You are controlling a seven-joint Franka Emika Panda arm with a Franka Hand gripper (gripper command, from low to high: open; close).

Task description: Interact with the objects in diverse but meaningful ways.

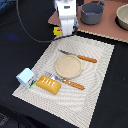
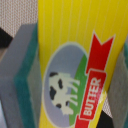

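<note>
yellow butter box (image 2: 75, 65) between jaws, teal pads (image 2: 27, 75) flanking it

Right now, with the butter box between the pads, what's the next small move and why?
Probably a short move down. In the wrist view the butter box fills the gap, and both green-faced pads look pressed to its sides, so the grasp seems set. In the exterior view the gripper sits low at the far edge of the striped placemat, near the grey pot, so lower the box onto the mat next.

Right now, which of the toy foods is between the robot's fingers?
The butter box, yellow with a red label and a cow picture. It sits between the gripper pads, while the bread loaf and milk carton lie untouched on the mat.
</note>
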